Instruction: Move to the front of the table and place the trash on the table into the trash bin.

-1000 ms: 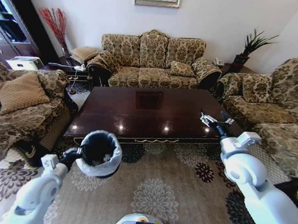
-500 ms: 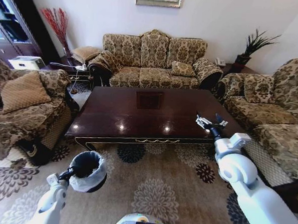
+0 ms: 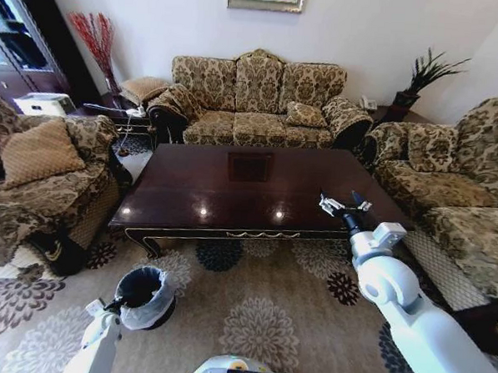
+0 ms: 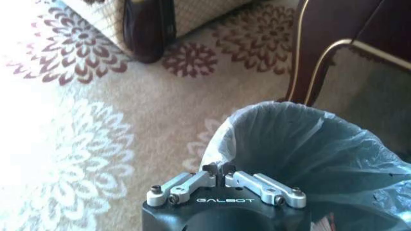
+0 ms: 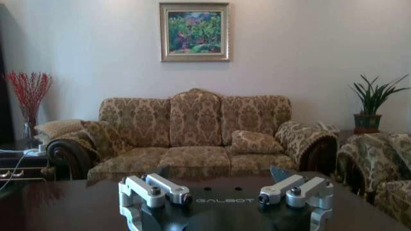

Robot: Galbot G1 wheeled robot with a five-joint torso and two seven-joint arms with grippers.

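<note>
Left gripper point(image 4: 218, 169) pinched on bin point(image 3: 145, 295) rim, low over carpet point(image 3: 259, 316) before table point(image 3: 249, 186). Right gripper point(image 3: 343, 203) spread wide above table's right edge.

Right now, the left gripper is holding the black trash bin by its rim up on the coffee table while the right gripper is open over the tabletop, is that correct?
Not quite: the head view shows the black trash bin being lowered just above the patterned carpet in front of the coffee table, not on it. The left gripper does pinch its bag-lined rim, and the right gripper is open over the tabletop.
</note>
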